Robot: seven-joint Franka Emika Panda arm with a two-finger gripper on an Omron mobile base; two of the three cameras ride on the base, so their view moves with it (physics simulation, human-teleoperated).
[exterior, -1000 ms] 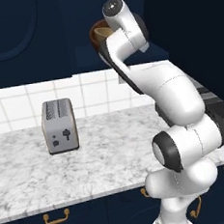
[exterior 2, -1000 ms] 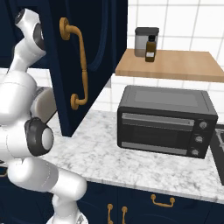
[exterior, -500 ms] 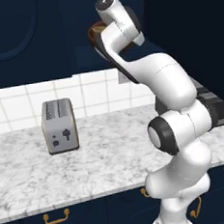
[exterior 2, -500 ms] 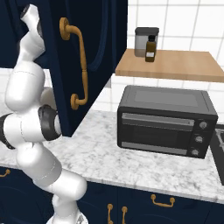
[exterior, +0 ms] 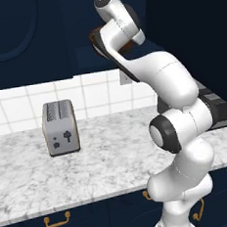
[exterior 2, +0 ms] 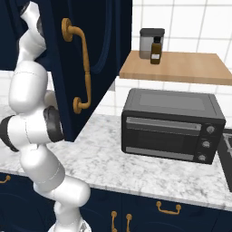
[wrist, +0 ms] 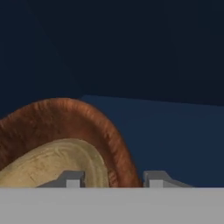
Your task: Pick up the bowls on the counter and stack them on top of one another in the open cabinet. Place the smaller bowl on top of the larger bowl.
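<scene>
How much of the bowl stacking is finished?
Nearly all, it looks. In the hand view the smaller bowl sits inside the larger bowl, both held up at the open cabinet. The gripper holds the bowls by the rim. Left: set the bowls down in the cabinet, let go, then pull the arm back out, probably.

smaller bowl (wrist: 52, 164) in larger bowl (wrist: 78, 127) | both held in gripper | toaster (exterior: 61, 127) on counter (exterior: 105, 160)
</scene>
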